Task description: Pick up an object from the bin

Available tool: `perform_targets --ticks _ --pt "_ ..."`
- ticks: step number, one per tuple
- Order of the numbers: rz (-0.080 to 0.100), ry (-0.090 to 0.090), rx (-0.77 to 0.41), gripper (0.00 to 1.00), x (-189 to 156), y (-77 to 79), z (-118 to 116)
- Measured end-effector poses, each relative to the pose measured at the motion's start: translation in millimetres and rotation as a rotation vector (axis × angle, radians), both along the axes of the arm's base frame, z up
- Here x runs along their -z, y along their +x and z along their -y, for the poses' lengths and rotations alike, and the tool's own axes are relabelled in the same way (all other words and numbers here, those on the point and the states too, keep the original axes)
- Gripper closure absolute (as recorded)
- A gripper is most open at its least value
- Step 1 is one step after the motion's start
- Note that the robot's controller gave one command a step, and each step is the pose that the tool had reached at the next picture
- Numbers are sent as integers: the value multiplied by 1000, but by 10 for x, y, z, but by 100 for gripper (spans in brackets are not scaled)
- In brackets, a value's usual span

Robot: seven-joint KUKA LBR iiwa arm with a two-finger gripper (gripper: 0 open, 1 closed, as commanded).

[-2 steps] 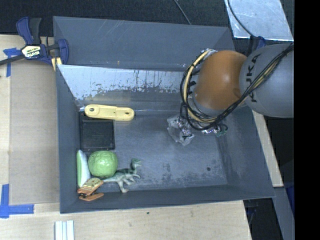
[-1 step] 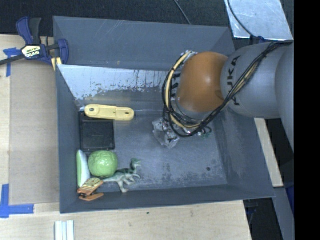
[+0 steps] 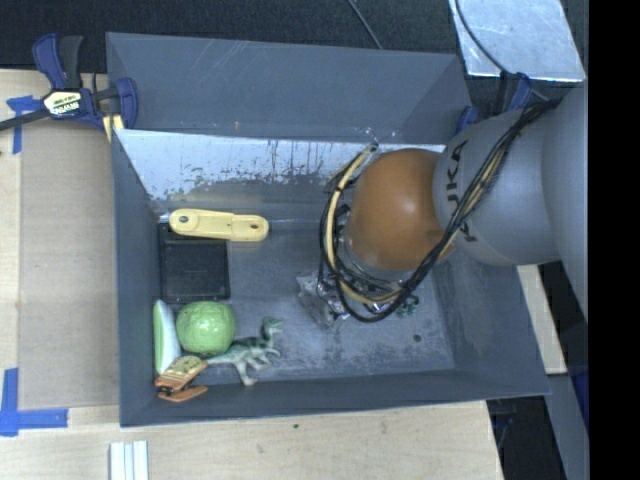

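Orange wrist cover (image 3: 395, 218) blocks the pincer (image 3: 322, 303), apart or together unclear, near a toy lizard (image 3: 252, 348) and green ball (image 3: 206, 326).

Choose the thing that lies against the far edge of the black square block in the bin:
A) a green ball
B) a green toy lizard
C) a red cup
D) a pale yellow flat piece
D: the pale yellow flat piece lies along the far edge of the black square block; the green ball sits at its near edge.
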State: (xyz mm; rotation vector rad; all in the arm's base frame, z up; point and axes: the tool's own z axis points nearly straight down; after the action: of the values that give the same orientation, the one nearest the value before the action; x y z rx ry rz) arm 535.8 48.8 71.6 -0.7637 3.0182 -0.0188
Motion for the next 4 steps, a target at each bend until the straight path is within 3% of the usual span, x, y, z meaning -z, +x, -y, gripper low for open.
perform_targets --ticks 1,2,3,4 --pt "-2 3 -5 100 -75 441 -520" --pt "-11 -3 -73 100 -249 -74 -788" --pt "0 -2 -92 100 -60 120 -1247" --pt "-1 -16 -75 100 -22 141 -1473"
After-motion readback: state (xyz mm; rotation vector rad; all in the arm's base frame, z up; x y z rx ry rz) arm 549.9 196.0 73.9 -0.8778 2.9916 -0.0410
